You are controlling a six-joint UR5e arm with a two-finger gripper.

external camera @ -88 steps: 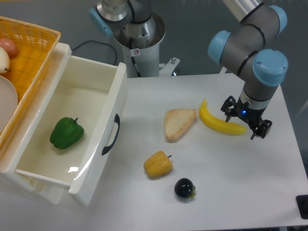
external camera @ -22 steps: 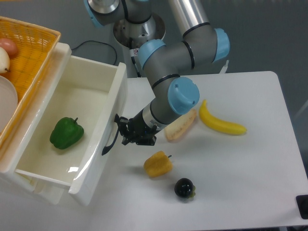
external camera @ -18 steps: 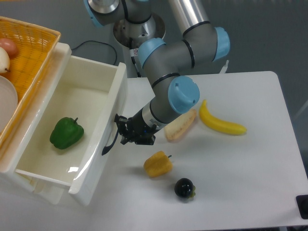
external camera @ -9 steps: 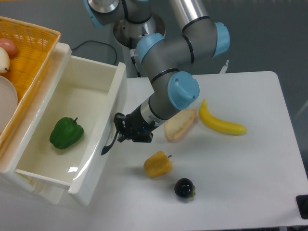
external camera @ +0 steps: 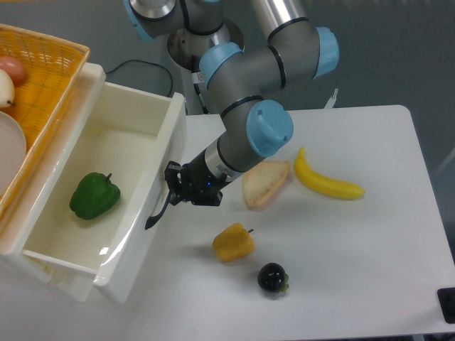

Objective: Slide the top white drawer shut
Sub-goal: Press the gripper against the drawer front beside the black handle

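The top white drawer [external camera: 106, 149] stands pulled out at the left, a green pepper [external camera: 94, 197] lying inside it. Its curved black handle [external camera: 161, 207] is on the front panel facing right. My gripper [external camera: 186, 192] is pressed against that front panel right at the handle, with the arm reaching down from the upper right. The black fingers are close together, and I cannot make out whether they are open or shut. The lower drawer is hidden beneath the top one.
An orange wicker basket [external camera: 43, 78] with food sits on the cabinet at the upper left. On the table lie a bread slice [external camera: 265, 182], a banana [external camera: 325, 179], a yellow pepper [external camera: 233, 242] and a dark round fruit [external camera: 272, 278].
The gripper crossed from beside the banana to the drawer front, then pushed left; the drawer front and the green pepper have shifted slightly left.
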